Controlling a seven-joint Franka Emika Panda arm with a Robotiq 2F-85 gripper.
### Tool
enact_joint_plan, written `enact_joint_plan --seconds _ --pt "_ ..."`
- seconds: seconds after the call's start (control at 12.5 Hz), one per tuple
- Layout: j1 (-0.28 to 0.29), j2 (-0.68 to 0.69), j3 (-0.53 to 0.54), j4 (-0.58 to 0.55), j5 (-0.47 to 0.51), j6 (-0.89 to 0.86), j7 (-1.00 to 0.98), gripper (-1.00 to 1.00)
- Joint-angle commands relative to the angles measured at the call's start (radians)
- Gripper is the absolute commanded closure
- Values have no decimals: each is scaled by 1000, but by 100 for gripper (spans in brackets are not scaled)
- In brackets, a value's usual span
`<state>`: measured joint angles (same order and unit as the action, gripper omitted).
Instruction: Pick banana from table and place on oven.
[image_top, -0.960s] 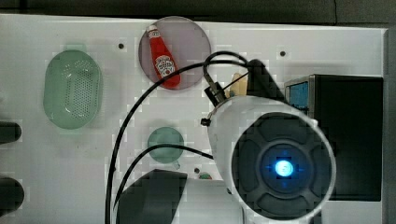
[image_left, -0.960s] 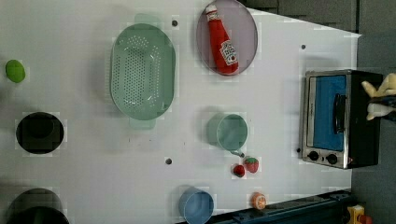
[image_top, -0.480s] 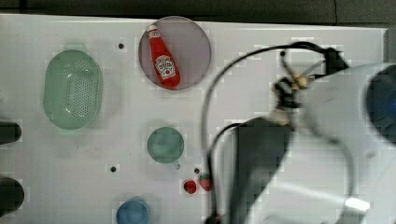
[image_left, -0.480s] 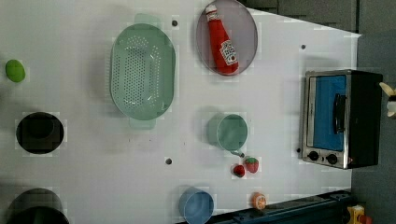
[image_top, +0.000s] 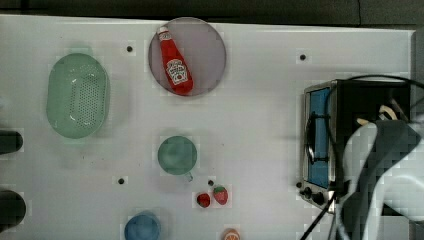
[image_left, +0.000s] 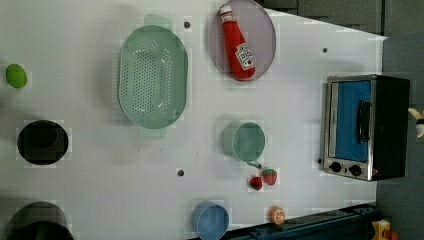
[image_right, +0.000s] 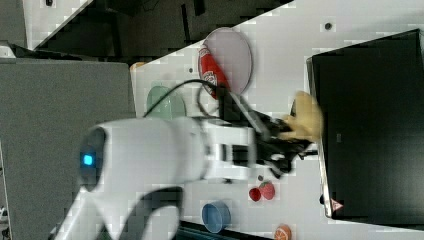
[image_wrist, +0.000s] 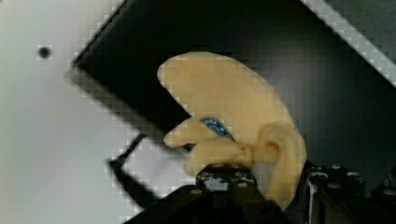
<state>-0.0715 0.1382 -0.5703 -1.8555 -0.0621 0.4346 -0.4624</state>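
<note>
Pale yellow-tan, the small curved banana (image_wrist: 243, 126) sits clamped between your gripper's (image_wrist: 261, 179) black fingers, filling the centre of the wrist view. It hangs over the black top of the boxy silver-fronted toaster oven (image_right: 370, 125), at the right view's middle right. Your white tabletop (image_top: 250, 130) carries the red ketchup bottle (image_top: 175, 62) on its round grey plate (image_top: 207, 55), upper centre in the top view.

ketchup bottle (image_top: 174, 67) | white label, wording unreadable | oven (image_right: 370, 130) | possibly a warning triangle
</note>
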Motion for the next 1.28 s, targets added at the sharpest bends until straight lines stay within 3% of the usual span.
enact_joint_plan --seconds 0.08,0.24,0.4,0.88,0.96,1.28 --pt "-8 46 -41 38 77 16 -180 48" --pt "-22 96 -56 38 167 47 -219 48" --pt "-31 126 -60 36 169 76 -229 39" --pt "-33 130 -65 16 168 84 -231 -91" --pt "-28 115 -64 26 164 78 -244 -100" --pt "31 -19 -36 82 120 -48 -251 -100"
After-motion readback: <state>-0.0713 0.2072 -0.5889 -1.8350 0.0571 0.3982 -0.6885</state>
